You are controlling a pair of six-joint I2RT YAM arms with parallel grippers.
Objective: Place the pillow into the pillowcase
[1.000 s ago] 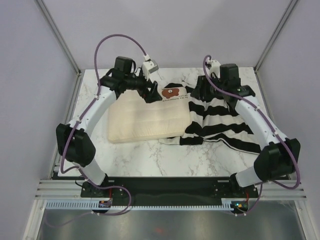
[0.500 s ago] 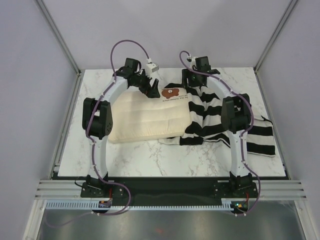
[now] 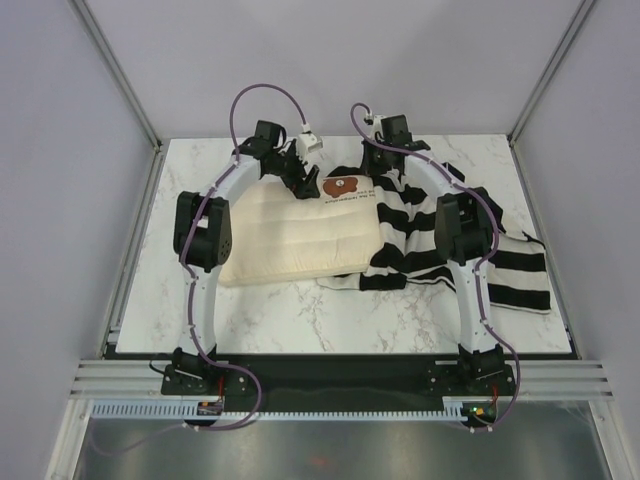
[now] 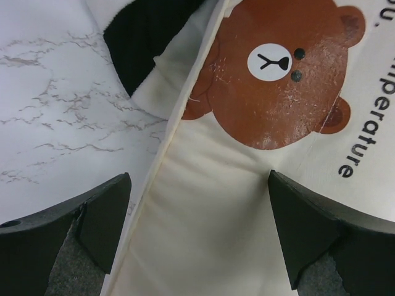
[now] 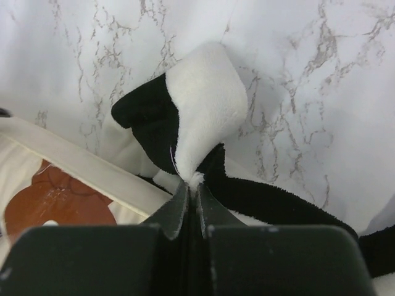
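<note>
Bare table lies open along the near side and in a strip left of the pillow. The pillowcase covers the right half, lying under the pillow's right end. At the far edge the left gripper and right gripper crowd the bear patch, with both arms arching above the fabric.

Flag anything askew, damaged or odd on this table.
The pillowcase lies rumpled and skewed under the right end of the pillow, with one corner pinched in the shut right tool. The brown bear print on the pillow looks scuffed, with white flecks. Nothing is spilled.
</note>
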